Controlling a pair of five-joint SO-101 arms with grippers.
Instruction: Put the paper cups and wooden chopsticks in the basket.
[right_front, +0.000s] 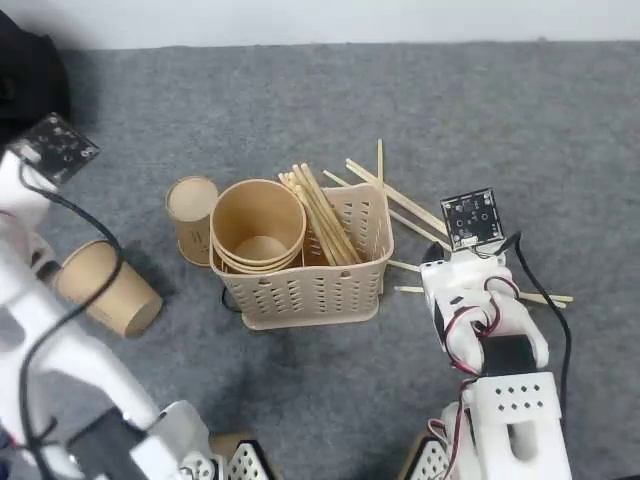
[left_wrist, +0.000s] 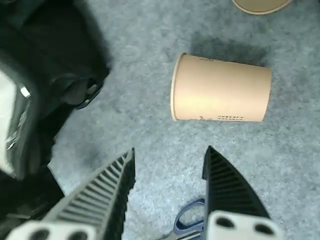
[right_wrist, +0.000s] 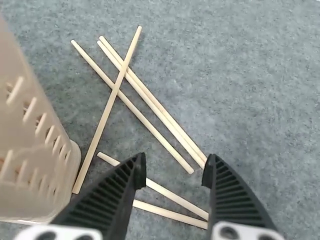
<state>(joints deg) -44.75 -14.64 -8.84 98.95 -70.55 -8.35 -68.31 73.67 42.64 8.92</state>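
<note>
A beige basket stands mid-table and holds stacked paper cups and a bundle of chopsticks. One cup stands upside down against the basket's left side. Another paper cup lies on its side farther left; my left gripper hovers open above the carpet just short of it. Several loose chopsticks lie right of the basket. My right gripper hangs open over them, its fingers straddling two short chopstick ends.
A black bag lies beside the left arm. A blue scissor handle shows under the left gripper. The right arm stands at the basket's right front. Grey carpet covers the table.
</note>
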